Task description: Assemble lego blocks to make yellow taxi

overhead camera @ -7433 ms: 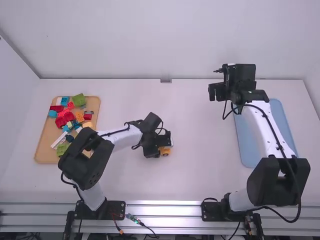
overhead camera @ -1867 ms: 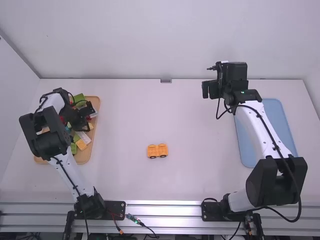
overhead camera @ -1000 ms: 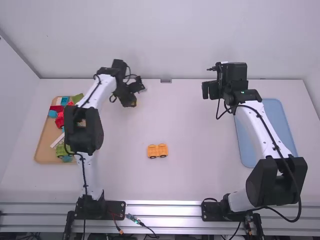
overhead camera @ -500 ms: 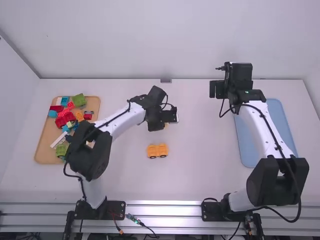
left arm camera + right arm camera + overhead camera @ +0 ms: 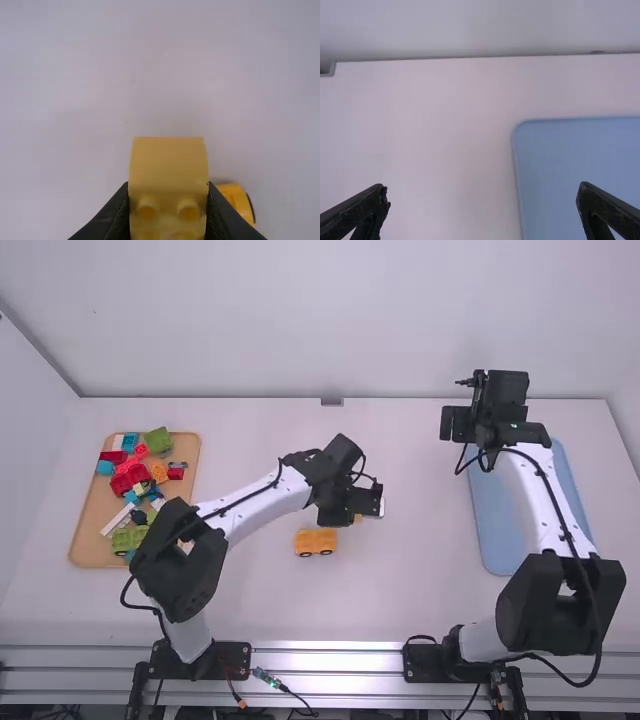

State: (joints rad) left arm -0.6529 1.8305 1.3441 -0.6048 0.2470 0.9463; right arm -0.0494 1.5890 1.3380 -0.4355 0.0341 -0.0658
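Just beyond and to the right of a yellow-orange wheeled lego base [image 5: 315, 542], my left gripper [image 5: 354, 508] is over the table's middle. A yellow block [image 5: 168, 162] with studs sits between the fingers of my left gripper [image 5: 168, 192], which is shut on it. Part of the wheeled base [image 5: 236, 201] appears beside the held block, lower down, with a dark wheel edge. My right gripper [image 5: 457, 423] is raised at the far right of the table; in the right wrist view my right gripper [image 5: 482, 194] stands open with nothing between its fingers.
At the left, a wooden tray [image 5: 88, 530] holds several loose blocks in red, green, blue, white and orange. A blue tray [image 5: 545, 465] lies at the right, partly under the right arm. A wall [image 5: 330, 320] rises behind the table.
The left gripper let go of the wheeled base, went to the wooden tray and came back over the middle with a yellow block. The right arm shifted slightly right.
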